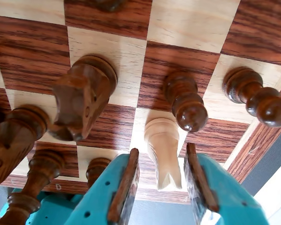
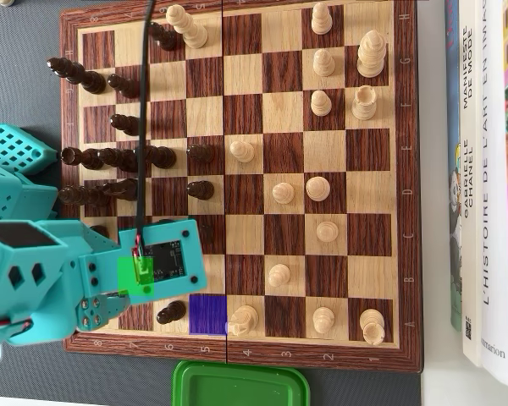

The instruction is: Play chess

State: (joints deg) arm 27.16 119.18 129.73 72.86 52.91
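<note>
Teal jaws (image 1: 161,180) open, straddling pale piece (image 1: 162,150).

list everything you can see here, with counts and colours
board: one, brown and cream squares, centre of overhead view
light pieces: about fourteen, cream, mostly right half of board
dark pieces: a dozen or more, brown, left half, some hidden under the arm
books: at least two, white spines, right edge
lid: one, green, below the board
arm: one, teal, lower left
fingers: two, teal, open either side of a cream piece, not touching it
</note>
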